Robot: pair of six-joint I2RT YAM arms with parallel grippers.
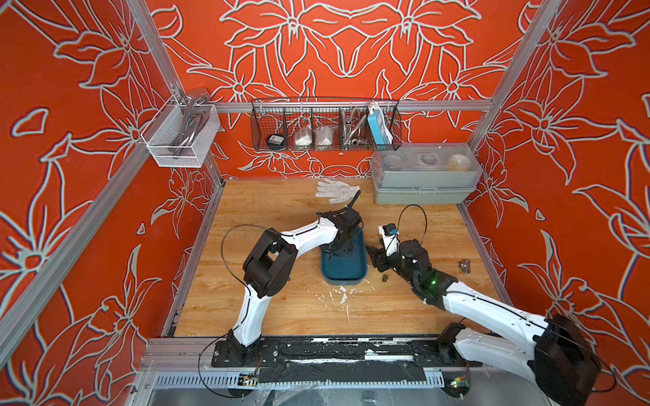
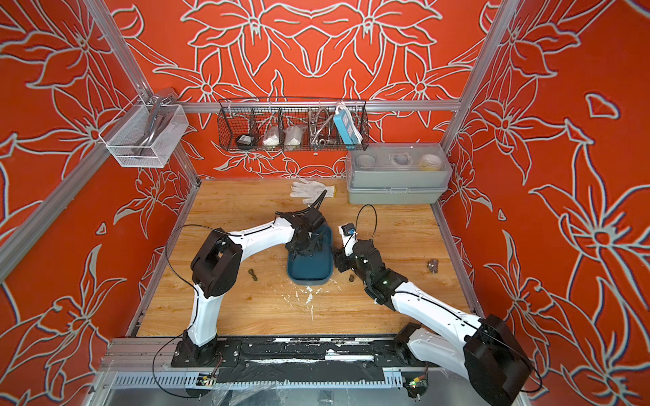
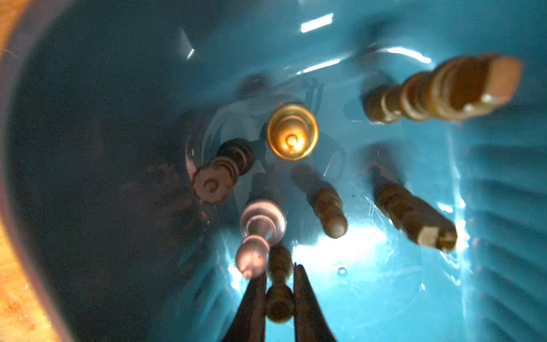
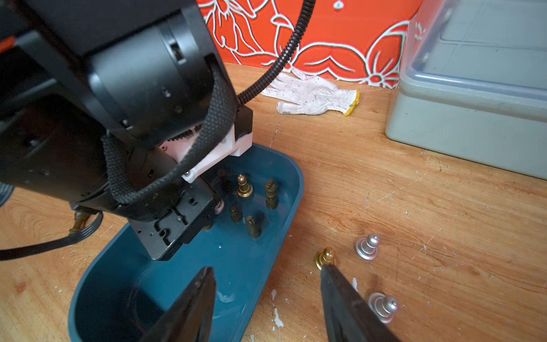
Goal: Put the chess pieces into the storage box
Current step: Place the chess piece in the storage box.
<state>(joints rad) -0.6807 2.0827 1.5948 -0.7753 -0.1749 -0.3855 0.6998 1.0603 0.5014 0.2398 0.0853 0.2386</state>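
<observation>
The left gripper (image 3: 279, 271) stands narrow, pinching a dark chess piece (image 3: 279, 305) low inside the storage box (image 1: 344, 279), toward its 12 o'clock end. Other standing pieces (image 3: 328, 207) crowd just ahead. The right gripper (image 4: 266, 269) gapes wide and empty across the box's 3 o'clock rim, with one finger over the tray and one beside a gold piece (image 4: 325, 257) on the table (image 1: 281, 309). Bare wood lies open at 6 o'clock.
</observation>
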